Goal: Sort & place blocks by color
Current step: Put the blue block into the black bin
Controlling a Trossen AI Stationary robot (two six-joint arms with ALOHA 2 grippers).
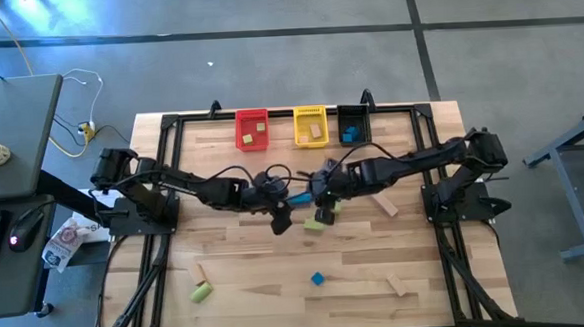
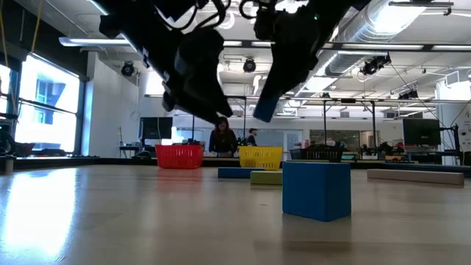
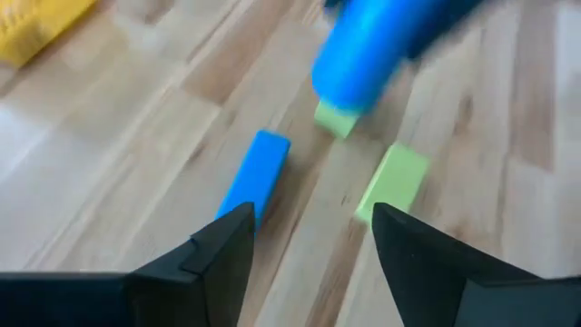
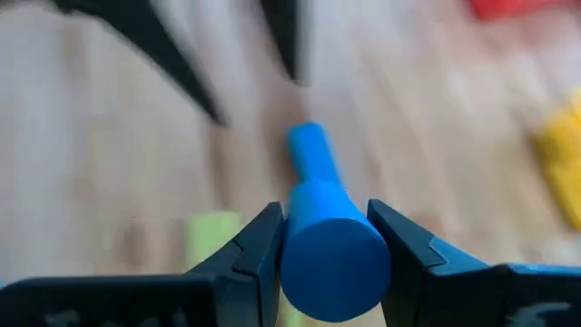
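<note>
My right gripper [image 4: 327, 213] is shut on a blue round peg [image 4: 333, 259] above the middle of the table [image 1: 247, 256]. Under it a blue bar [image 3: 257, 173] lies flat, with two light green blocks [image 3: 394, 180] [image 3: 335, 119] beside it. My left gripper [image 3: 313, 218] hangs open just above the table, near the blue bar, touching nothing. A blue cube [image 2: 316, 190] stands nearer the front edge. A green bar [image 1: 200, 292] and tan bars [image 1: 385, 206] [image 1: 399, 284] lie scattered. My right gripper pinches the blue peg between its two fingers [image 4: 259, 241], one on each side of its round body [image 4: 313, 204]. The peg lies along the fingers with its flat end facing the wrist camera. It is lifted clear of the table and points slantwise down [image 2: 266, 103].
Red [image 1: 252, 129], yellow [image 1: 310, 125] and black [image 1: 351, 126] bins stand in a row at the far edge, each with blocks inside. The two grippers are close together at mid-table. A black frame borders the table's sides. People show in the room beyond.
</note>
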